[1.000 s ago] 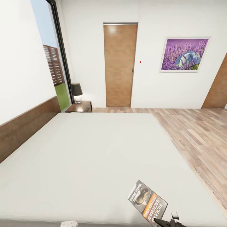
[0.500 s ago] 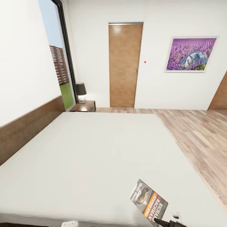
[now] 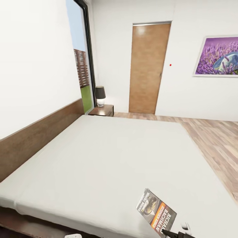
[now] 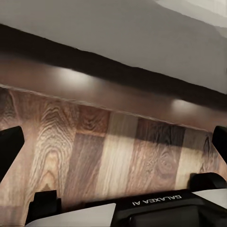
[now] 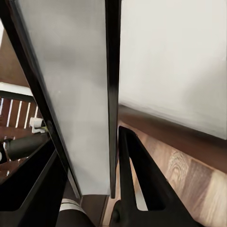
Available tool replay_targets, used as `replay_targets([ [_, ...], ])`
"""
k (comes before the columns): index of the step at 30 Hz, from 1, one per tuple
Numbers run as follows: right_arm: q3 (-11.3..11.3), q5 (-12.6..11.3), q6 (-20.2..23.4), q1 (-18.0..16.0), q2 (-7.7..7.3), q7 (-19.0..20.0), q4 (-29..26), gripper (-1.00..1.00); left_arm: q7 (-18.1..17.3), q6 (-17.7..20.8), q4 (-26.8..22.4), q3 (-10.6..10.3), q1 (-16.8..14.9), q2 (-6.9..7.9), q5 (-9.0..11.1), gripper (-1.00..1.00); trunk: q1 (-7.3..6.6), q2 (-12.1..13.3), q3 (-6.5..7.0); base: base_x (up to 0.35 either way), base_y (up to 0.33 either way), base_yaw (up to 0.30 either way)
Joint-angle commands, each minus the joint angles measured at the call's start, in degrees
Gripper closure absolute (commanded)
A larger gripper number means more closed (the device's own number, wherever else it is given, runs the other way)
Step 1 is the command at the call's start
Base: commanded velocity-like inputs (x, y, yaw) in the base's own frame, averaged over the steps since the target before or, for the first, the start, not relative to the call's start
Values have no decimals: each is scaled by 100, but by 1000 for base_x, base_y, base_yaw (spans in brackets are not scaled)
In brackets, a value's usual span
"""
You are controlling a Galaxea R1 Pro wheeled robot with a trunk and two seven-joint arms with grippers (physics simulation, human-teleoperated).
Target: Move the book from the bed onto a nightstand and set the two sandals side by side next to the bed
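Clamping one book (image 3: 156, 212) edge-on, my right gripper (image 5: 113, 161) is mostly cut off; my left gripper (image 4: 113, 142) gapes above floorboards (image 4: 109, 156) beside one bed (image 3: 109, 158).

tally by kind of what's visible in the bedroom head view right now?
book: 1
bed: 1
nightstand: 1
lamp: 1
door: 1
framed picture: 1
window: 1
Total: 7

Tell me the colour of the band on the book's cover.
Orange, across the book; clearest in the head view.
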Motion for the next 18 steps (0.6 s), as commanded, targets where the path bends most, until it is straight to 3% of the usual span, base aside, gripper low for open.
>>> replay_targets([
  [1,-42,1,39,-5,-2,21,9,100,-28,60,-5,22,-2,-5,59,-100,0,-3,-6,0,0,293],
  [18,-42,1,39,-5,-2,12,16,100,-30,60,-4,22,-2,-18,59,-100,0,-3,-6,0,0,293],
])
